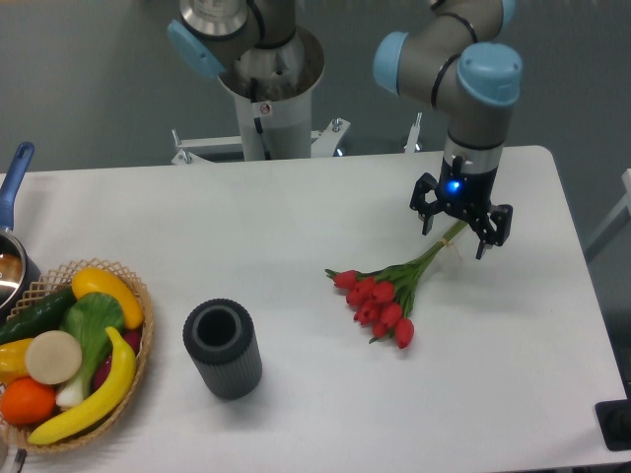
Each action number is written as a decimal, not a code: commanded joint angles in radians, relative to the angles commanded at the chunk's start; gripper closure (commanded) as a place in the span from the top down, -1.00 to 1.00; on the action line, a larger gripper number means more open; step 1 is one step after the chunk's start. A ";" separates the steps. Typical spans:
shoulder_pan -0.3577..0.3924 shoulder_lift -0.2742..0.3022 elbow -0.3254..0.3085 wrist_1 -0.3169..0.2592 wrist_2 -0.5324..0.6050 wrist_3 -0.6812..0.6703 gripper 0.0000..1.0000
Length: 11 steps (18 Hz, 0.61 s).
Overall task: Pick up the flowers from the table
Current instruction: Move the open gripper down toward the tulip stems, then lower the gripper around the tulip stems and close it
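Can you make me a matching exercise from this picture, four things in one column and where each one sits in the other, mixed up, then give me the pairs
Things
1. flowers
2. gripper
3. dark ribbed cylinder
4. wicker basket

Places
A. at the table's left edge, full of fruit and vegetables
B. open, over the stem end of the bunch
C. lying flat on the table, right of centre
D. standing upright between the basket and the bunch

Pairs: 1-C, 2-B, 3-D, 4-A
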 joint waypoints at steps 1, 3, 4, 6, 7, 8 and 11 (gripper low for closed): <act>0.000 -0.005 0.000 0.000 0.000 -0.001 1.00; -0.002 -0.026 0.000 0.000 0.003 -0.003 1.00; -0.002 -0.038 0.000 0.002 0.002 -0.002 1.00; -0.012 -0.057 0.002 0.002 0.000 -0.003 1.00; -0.023 -0.071 0.000 0.002 0.002 -0.003 1.00; -0.026 -0.083 0.000 0.002 0.002 -0.003 1.00; -0.026 -0.091 -0.009 0.000 0.003 0.003 1.00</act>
